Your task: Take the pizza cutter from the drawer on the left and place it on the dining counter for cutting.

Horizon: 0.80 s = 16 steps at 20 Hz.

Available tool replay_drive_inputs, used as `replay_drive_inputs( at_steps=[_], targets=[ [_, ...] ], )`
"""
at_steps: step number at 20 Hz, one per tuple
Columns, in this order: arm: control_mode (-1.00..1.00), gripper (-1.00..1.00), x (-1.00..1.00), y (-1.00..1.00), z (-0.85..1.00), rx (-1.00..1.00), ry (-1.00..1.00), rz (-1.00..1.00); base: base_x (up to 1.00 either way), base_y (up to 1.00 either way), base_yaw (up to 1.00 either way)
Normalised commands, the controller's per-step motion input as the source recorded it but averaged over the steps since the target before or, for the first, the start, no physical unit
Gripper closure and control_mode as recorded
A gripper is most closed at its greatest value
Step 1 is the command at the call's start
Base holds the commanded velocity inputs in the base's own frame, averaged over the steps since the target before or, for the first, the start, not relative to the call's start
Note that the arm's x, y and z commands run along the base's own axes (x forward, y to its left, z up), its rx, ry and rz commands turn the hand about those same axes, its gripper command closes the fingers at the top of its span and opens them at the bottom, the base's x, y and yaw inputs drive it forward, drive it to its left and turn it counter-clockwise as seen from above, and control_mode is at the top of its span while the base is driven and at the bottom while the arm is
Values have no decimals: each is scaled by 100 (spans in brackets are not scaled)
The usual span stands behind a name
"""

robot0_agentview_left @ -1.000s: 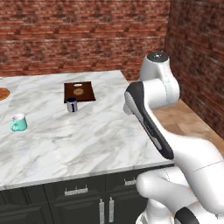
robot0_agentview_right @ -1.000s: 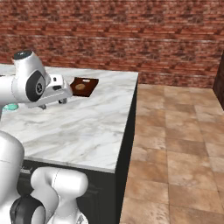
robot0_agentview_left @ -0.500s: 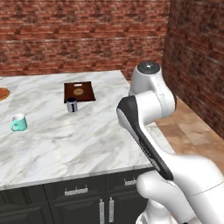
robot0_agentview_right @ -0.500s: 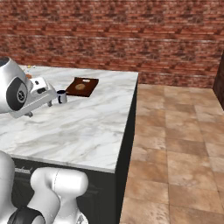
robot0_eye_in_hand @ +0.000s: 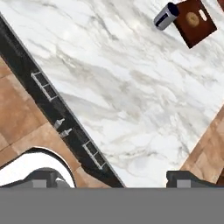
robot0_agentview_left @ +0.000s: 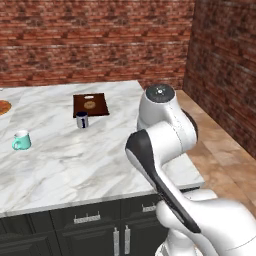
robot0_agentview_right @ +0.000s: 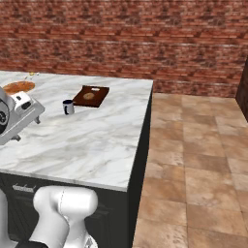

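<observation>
Showing 1 mug (robot0_agentview_left: 21, 141), 1 cup (robot0_agentview_left: 82, 120).

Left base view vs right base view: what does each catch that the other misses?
Left base view alone: the teal mug on the marble, and the drawer fronts with silver handles below the counter edge.

Right base view alone: the counter's black end panel and the tiled floor stretching beside it.

Both: the dining counter, the dark blue cup beside the brown wooden board, the brick wall, and an orange round item at the counter's far left.
</observation>
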Motion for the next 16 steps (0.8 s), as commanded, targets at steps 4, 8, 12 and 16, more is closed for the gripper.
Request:
replay_drive_inputs(
  at_steps=[4,8,12,16],
  targets=[
    [-100,-100,-50,33,-21,-8,-14,24,0,0,0],
    [-100,-100,-51,47,-30,-8,-26,17,0,0,0],
    [-100,-100,-48,44,-28,-5,-33,12,0,0,0],
    [-100,-100,-51,38,-29,-1,-26,4,0,0,0]
  ],
)
